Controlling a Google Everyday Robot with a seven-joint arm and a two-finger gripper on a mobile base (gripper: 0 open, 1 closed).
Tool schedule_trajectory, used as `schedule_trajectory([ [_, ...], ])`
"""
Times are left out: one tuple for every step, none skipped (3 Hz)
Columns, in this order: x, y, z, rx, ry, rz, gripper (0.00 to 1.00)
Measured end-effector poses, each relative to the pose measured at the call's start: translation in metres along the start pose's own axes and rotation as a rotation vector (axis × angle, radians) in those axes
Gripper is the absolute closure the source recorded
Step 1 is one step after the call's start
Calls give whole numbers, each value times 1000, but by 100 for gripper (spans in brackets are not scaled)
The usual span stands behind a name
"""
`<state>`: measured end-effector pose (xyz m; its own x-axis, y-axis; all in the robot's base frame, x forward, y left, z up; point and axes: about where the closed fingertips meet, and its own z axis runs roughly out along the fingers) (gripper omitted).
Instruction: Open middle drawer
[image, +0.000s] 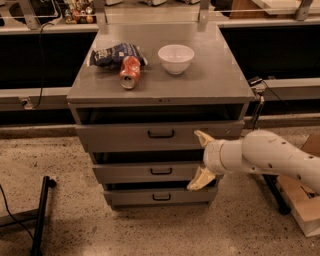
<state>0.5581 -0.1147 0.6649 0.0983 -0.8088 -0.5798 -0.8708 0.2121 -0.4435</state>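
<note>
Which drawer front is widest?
The top drawer; the two below it are each narrower. The gripper is open at the right end of the middle drawer.

My fingers (200, 179): before the middle drawer (135, 173), at its right end, one above its front, one below. On the bench (220, 82), up-left of them: bowl (175, 58), can (129, 73) farther left, bag (114, 53) behind can.

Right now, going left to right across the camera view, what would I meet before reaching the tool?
Black stand leg → blue snack bag → white bowl → tool, open, in front of the right end of the middle drawer.
</note>
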Motion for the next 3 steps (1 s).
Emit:
schedule_trajectory([
  [5,8,9,-18,-9,-50,0],
  [5,8,9,-18,-9,-51,0],
  [9,23,24,-47,21,-98,0],
])
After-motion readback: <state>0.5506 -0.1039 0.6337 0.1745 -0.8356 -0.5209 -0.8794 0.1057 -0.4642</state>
